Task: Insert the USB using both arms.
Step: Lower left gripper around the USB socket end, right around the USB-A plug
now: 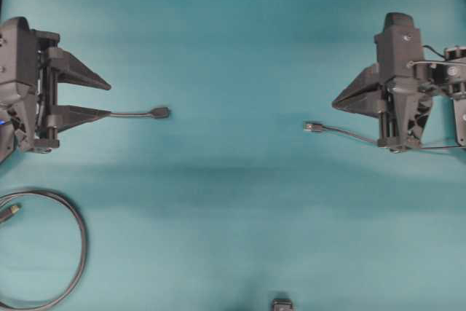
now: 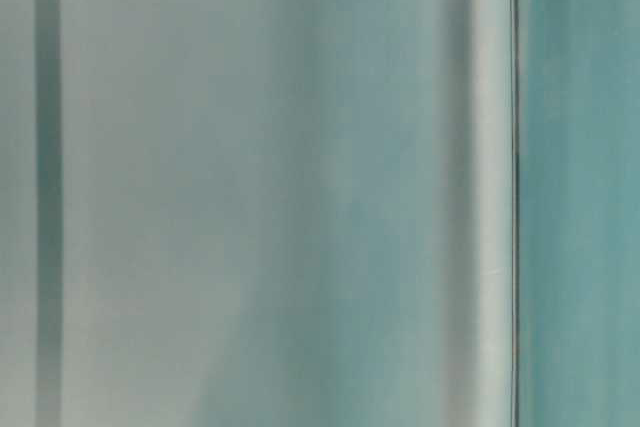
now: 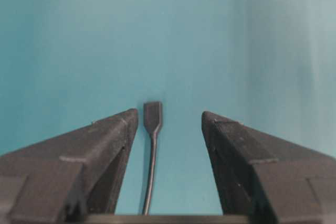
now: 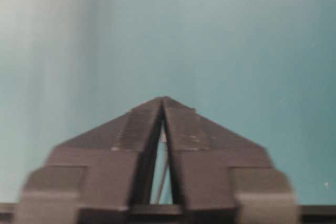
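A teal table surface (image 1: 233, 202) is seen from overhead, with two black jointed arms at its left and right edges. The left gripper (image 1: 109, 100), black with pointed triangular fingers, is spread wide and has hold of nothing; in the left wrist view the chunky all-dark socket end (image 3: 153, 116) of a thin cable is seen lying free between the fingers, just beside the left-hand one. The right gripper (image 1: 335, 101) is nearly closed, tips almost meeting in its wrist view, and no grasp is evident. The small dark USB plug with a silvery tip (image 1: 312, 127) lies on the surface right of centre, near the right gripper. A thicker grey cable coiled in a loop (image 1: 73, 245) lies at the lower left corner.
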Robot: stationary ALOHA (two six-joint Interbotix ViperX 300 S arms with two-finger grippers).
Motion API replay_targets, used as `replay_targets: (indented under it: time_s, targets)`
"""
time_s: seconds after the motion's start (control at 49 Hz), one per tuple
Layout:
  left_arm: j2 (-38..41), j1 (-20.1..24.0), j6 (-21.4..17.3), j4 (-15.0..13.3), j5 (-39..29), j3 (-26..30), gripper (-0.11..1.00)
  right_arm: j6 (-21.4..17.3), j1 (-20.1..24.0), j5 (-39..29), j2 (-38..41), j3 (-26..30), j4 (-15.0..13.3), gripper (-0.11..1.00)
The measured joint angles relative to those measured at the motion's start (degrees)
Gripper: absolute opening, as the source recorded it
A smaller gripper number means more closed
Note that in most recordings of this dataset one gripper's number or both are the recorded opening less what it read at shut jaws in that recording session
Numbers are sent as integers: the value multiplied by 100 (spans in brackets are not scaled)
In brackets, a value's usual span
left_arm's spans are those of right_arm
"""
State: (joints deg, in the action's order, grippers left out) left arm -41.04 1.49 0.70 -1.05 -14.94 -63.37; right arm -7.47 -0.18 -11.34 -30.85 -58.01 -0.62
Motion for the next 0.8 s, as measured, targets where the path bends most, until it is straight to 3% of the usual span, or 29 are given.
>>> replay_targets:
  time_s: [0.122,0.224,0.571,0.796]
  targets:
    - [0,0,0,-9,202,-185,69,-193,0,141,79,-18,0,47]
    - [35,-9,0,-9,334,-352,69,-369,0,193,141,-97,0,61]
    - [378,79,0,-9,413,-475,69,-457,0,352,624,-167,0,58]
    - [598,149,0,-9,431,-466,79,-492,0,387,1213,-105,0,58]
